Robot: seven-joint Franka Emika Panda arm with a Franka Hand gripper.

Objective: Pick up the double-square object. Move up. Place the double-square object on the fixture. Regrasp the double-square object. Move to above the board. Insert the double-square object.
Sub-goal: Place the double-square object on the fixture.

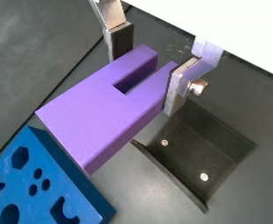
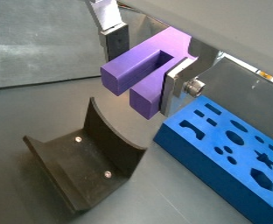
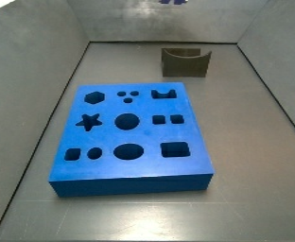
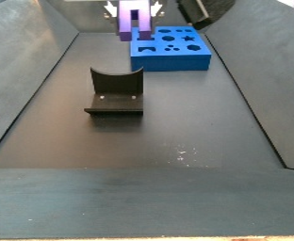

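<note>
Clamped between the gripper's [image 1: 150, 63] two silver plates, the double-square object [image 1: 104, 109] hangs in the air, a light-purple block with a rectangular slot cut into one end so that it splits into two prongs. In both wrist views the dark pads press against its sides: one finger [image 1: 118, 35] sits on the far flank and the other finger [image 1: 185, 86], with a round bolt on its plate, on the near flank. In a wrist view the same hold shows again, the gripper [image 2: 145, 61] closed on the double-square object [image 2: 145, 66] with the slot facing up. In a side view the purple piece [image 4: 136, 19] is raised near the upper edge of the picture, above the floor and just in front of the board [image 4: 170, 49], with the gripper [image 4: 136, 11] around it. Below and apart from the held block stands the fixture [image 2: 87, 157], dark, U-shaped with raised sides and two small screws in its dipped middle; it also appears in a wrist view [image 1: 198, 149] and in both side views [image 3: 184, 62] [image 4: 113, 92]. The board [image 3: 131, 137], bright blue with a star, circles, squares and a hexagon cut out, lies flat on the dark floor [image 3: 257, 132], well apart from the fixture.
</note>
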